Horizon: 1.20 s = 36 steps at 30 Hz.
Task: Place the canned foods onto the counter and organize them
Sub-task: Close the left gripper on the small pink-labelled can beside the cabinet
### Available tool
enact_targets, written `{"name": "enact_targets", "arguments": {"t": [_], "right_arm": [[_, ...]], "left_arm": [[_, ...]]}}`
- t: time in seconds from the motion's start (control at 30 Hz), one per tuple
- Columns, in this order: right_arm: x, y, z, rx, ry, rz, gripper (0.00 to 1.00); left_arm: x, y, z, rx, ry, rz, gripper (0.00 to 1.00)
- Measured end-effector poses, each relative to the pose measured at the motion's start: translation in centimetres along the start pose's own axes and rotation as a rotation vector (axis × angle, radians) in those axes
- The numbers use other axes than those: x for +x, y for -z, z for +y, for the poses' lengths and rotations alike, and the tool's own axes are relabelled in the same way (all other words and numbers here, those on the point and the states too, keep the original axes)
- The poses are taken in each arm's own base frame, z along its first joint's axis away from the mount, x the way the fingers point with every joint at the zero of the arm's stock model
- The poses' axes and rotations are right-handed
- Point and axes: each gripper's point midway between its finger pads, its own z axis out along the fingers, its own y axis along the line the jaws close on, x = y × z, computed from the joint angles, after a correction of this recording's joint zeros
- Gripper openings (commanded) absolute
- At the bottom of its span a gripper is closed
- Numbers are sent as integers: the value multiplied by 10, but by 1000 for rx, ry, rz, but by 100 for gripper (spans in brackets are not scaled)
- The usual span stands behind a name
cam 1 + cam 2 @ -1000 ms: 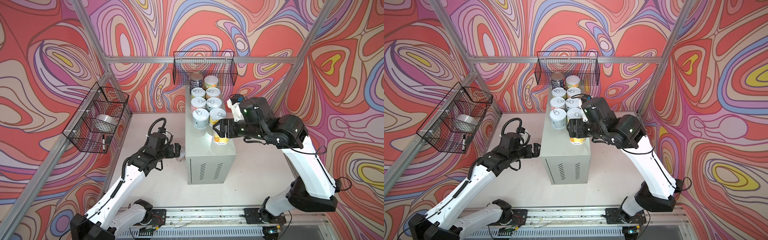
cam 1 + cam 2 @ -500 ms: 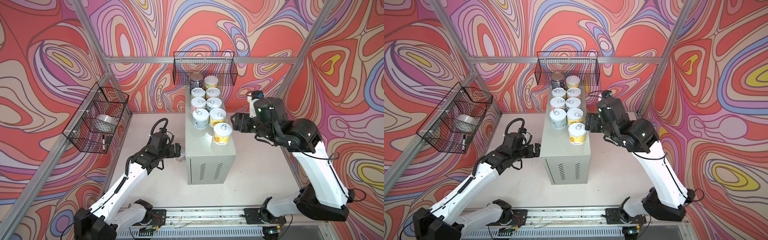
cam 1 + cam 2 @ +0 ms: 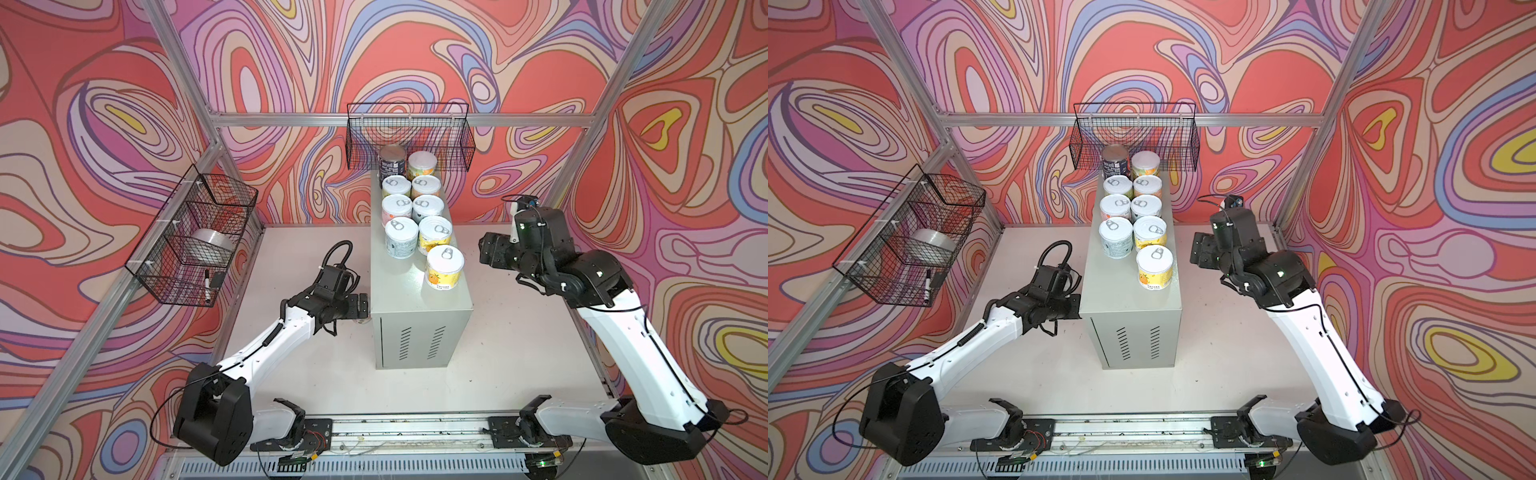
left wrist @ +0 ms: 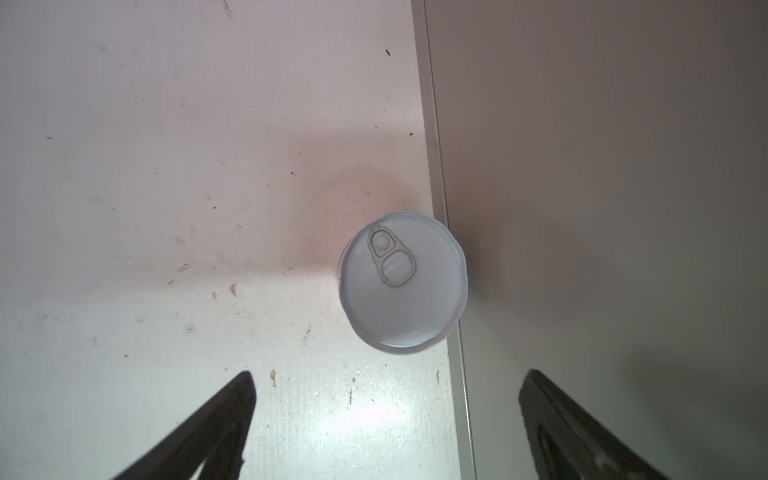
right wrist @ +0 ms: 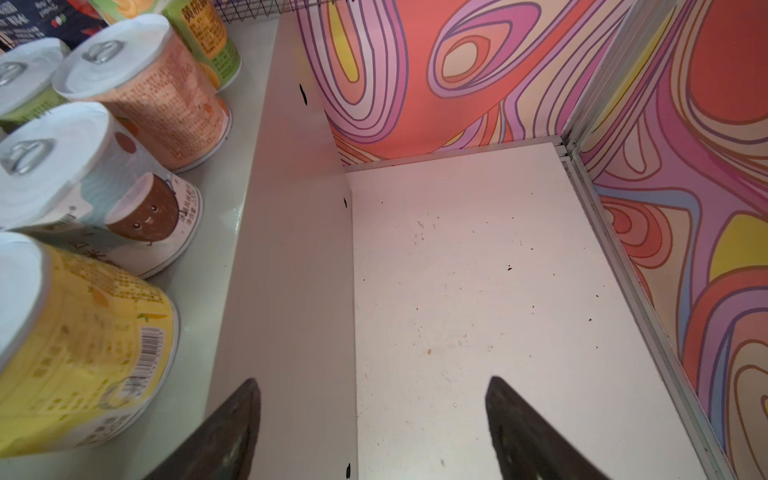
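Note:
Several canned foods stand in two columns on the grey counter [image 3: 415,299] [image 3: 1125,299]. The nearest is a yellow-orange can [image 3: 444,267] [image 3: 1154,268], and a dark navy can [image 3: 392,162] is at the back. My right gripper [image 3: 484,253] [image 3: 1196,249] [image 5: 372,379] is open and empty, off the counter's right side and apart from the yellow can [image 5: 83,332]. My left gripper [image 3: 365,305] [image 3: 1077,305] [image 4: 386,374] is open, low beside the counter's left wall [image 4: 602,208]. One more can [image 4: 403,282] stands upright on the table against that wall, just ahead of the open jaws.
A black wire basket [image 3: 191,237] on the left wall holds a silver tape roll [image 3: 212,245] and a marker [image 3: 206,284]. Another wire basket [image 3: 409,137] hangs on the back wall just above the rear cans. The arms' base rail [image 3: 415,424] runs along the front.
My right gripper has let go of the yellow-orange can and drawn back to the right, leaving it standing on the counter. The left arm has moved lower.

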Motion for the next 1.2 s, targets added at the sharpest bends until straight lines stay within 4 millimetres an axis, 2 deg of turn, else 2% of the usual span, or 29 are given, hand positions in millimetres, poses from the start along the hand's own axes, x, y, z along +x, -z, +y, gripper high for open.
{"name": "enact_targets", "arguments": {"t": [0.33, 0.57, 0.87, 1.2], "right_arm": [[0, -4, 3, -9, -1, -4, 88], [0, -5, 3, -9, 1, -4, 88], [1, -9, 4, -5, 12, 4, 88], [3, -13, 4, 2, 22, 6, 89]], "left_arm": [[17, -42, 1, -3, -3, 89, 100], [7, -65, 5, -57, -17, 100, 97], [-13, -82, 18, -175, -33, 77, 93], [-10, -91, 24, -207, -34, 98, 85]]}}
